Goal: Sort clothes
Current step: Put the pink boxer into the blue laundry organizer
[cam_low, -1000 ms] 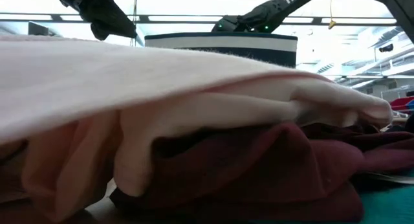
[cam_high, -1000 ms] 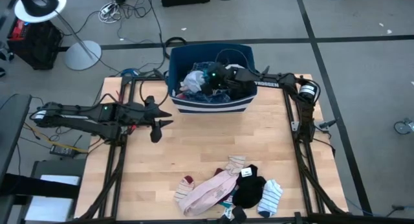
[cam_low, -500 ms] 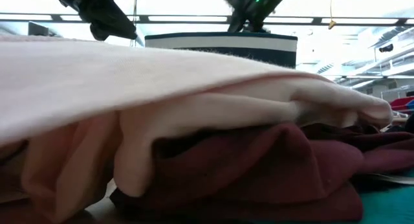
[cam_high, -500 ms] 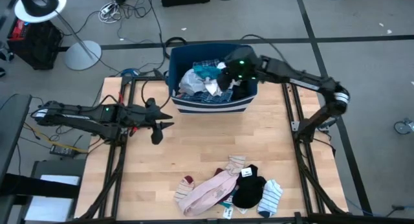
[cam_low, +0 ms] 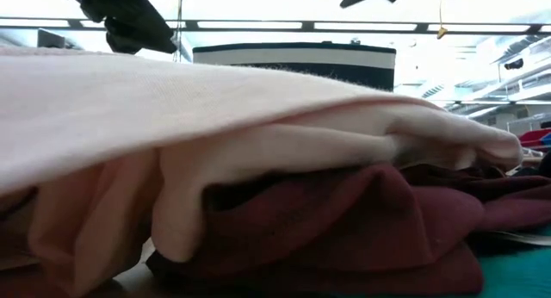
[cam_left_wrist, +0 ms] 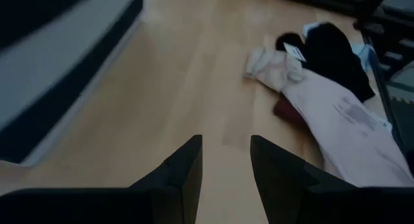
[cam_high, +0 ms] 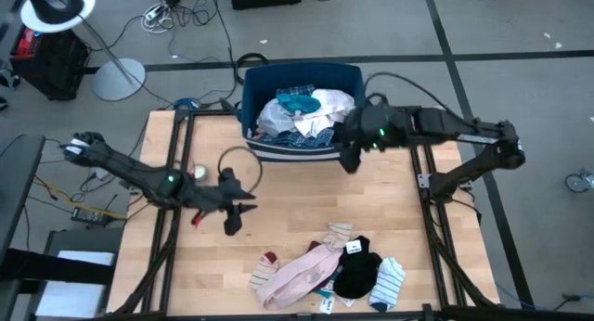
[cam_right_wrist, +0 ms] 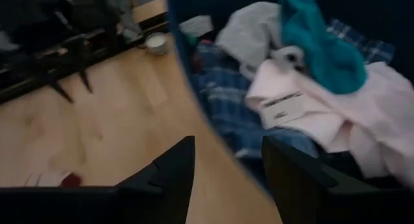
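The clothes lie in two places. Several garments fill the dark blue bin (cam_high: 302,147) at the far edge: a teal piece (cam_high: 299,102), a white-pink piece (cam_high: 331,109) and blue plaid (cam_right_wrist: 226,114). A heap rests on the table at the near edge: a pink garment (cam_high: 299,276), a black one (cam_high: 358,273), a striped sock (cam_high: 388,284) and a maroon piece (cam_high: 269,260). My left gripper (cam_high: 237,217) hangs open and empty over the table's left middle, the heap ahead of it (cam_left_wrist: 336,114). My right gripper (cam_high: 349,161) is open and empty just in front of the bin's near right corner.
A small white round thing (cam_high: 197,173) and a dark cable loop (cam_high: 243,165) lie by the left arm. Black arm frames run along both table sides (cam_high: 436,228). Bare wood lies between bin and heap. In the low view the pink garment (cam_low: 215,117) blocks nearly everything.
My right gripper has risen out of the bin and gone toward the table's near edge, to just in front of the bin. My left gripper has gone toward the near edge and a little right, closer to the heap.
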Motion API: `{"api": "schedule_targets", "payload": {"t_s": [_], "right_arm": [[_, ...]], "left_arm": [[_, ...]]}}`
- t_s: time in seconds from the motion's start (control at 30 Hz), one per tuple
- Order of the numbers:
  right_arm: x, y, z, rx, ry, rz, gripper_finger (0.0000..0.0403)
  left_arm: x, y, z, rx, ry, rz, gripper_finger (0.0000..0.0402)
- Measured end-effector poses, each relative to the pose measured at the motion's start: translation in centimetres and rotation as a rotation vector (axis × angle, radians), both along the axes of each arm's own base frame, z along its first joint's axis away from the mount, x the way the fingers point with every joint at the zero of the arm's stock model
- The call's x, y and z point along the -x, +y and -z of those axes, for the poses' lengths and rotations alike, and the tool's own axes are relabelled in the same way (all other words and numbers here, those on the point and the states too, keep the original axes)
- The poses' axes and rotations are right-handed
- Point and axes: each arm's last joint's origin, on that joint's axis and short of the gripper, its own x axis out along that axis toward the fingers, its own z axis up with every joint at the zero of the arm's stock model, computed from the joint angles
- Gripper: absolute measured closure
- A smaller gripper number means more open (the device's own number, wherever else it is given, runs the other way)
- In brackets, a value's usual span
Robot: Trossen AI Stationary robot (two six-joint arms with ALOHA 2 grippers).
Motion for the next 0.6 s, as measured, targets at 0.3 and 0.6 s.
{"api": "schedule_targets", "payload": {"t_s": [0.3, 0.6], "right_arm": [[1.4, 7.7, 0.7, 0.020, 0.034, -0.048, 0.0222], [4.0, 14.4, 5.2, -0.059, 0.020, 0.000, 0.0222]], "left_arm": [[-2.2, -3.9, 1.8, 0.055, -0.017, 0.025, 0.0265], [-5.5, -8.8, 1.1, 0.027, 0.011, 0.077, 0.0276]]}}
